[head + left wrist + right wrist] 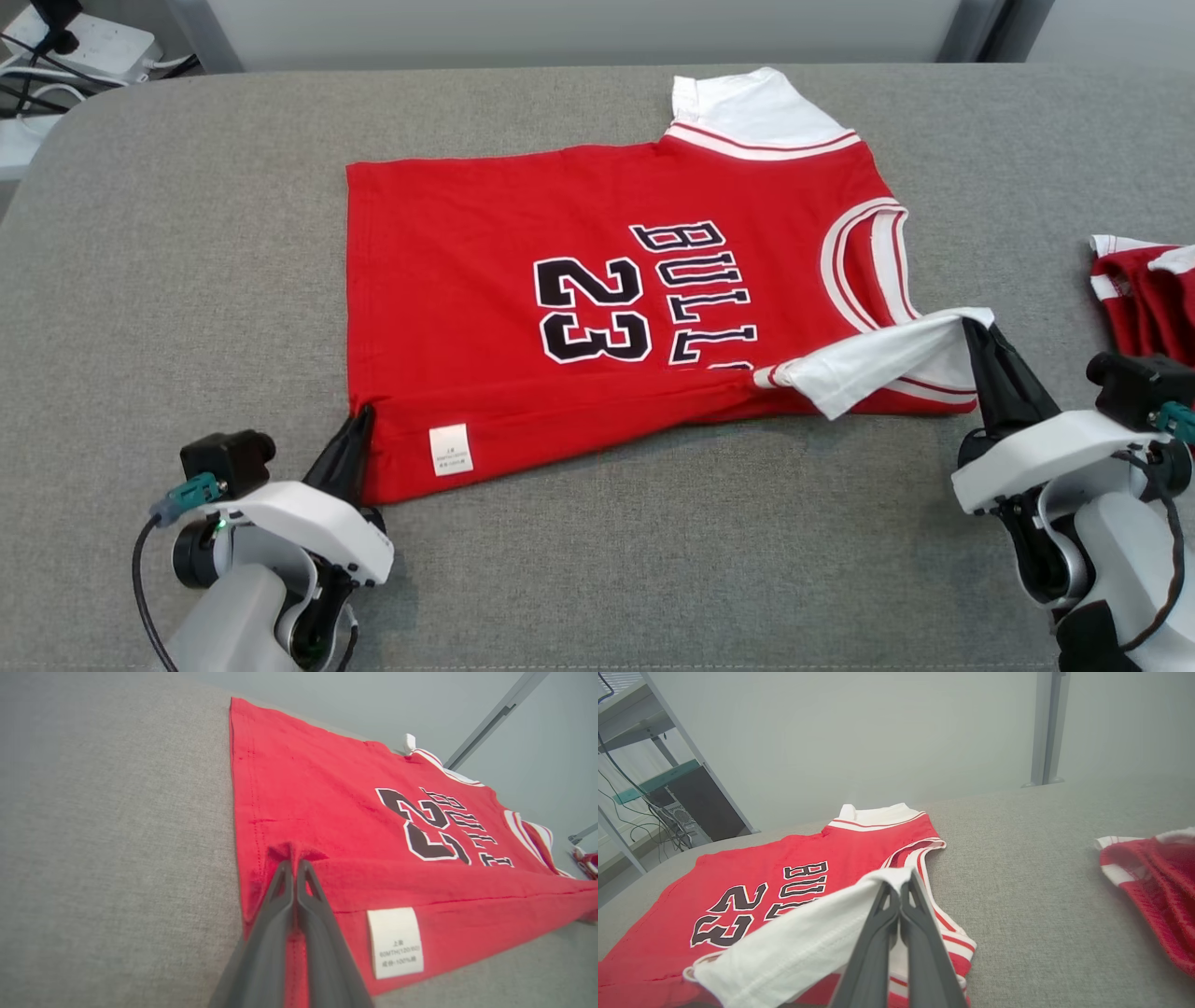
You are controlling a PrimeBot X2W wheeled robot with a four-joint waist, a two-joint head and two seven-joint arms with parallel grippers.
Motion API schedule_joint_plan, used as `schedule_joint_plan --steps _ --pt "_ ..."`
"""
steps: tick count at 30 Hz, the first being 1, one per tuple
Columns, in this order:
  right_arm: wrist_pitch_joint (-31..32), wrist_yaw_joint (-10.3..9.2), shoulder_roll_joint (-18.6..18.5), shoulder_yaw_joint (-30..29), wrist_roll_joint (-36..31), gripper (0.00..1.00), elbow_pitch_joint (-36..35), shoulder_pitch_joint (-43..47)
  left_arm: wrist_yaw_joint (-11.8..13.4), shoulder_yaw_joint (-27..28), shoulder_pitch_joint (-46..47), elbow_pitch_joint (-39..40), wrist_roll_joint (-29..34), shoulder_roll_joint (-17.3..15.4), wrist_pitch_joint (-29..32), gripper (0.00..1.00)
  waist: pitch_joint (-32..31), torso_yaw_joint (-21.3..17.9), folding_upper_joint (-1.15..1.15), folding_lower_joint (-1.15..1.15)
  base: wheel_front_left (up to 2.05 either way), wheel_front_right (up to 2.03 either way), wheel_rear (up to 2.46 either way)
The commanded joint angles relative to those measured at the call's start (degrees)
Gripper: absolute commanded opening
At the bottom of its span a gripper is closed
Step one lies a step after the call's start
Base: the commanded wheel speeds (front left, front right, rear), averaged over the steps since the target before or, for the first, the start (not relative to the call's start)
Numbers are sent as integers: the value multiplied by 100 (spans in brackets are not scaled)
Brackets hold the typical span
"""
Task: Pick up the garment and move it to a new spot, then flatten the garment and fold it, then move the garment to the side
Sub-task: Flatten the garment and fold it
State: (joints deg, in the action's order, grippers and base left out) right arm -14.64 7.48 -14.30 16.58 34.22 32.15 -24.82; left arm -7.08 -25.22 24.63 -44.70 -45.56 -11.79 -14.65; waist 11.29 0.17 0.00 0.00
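Two grippers sit nearest. Left gripper (362, 415) pinches the near-left hem corner of one red jersey (560, 215); right gripper (977, 327) pinches its white sleeve (878, 366). Both jaws are pressed together on fabric. The jersey lies mid-table, near edge folded over, printed "23" and "BULL", with one white care label (451, 450). One second red garment (1150, 289) lies right on the grey table (187, 280).

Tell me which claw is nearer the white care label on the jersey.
Left. The left claw pinches the hem just beside the label; the right claw grips the white sleeve at the other end of the jersey.
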Motion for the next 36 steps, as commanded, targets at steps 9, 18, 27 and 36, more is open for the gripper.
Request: schedule_joint_plan --steps 9,18,27,36 --pt "-36 1 38 -58 -218 0 453 -813 -41 161 764 163 97 -101 -35 0 491 115 0 0 0 0 0" --pt "-36 1 169 -137 -406 0 805 -1361 -41 437 1110 350 404 -60 -35 0 858 166 0 0 0 0 0" --pt "-36 1 238 -208 -578 0 1040 -1758 -41 705 1279 475 758 48 -35 0 1023 187 0 0 0 0 0" --pt "-36 1 169 -248 -441 100 1328 -1728 -41 986 1200 557 1085 100 -35 100 961 183 0 0 0 0 0"
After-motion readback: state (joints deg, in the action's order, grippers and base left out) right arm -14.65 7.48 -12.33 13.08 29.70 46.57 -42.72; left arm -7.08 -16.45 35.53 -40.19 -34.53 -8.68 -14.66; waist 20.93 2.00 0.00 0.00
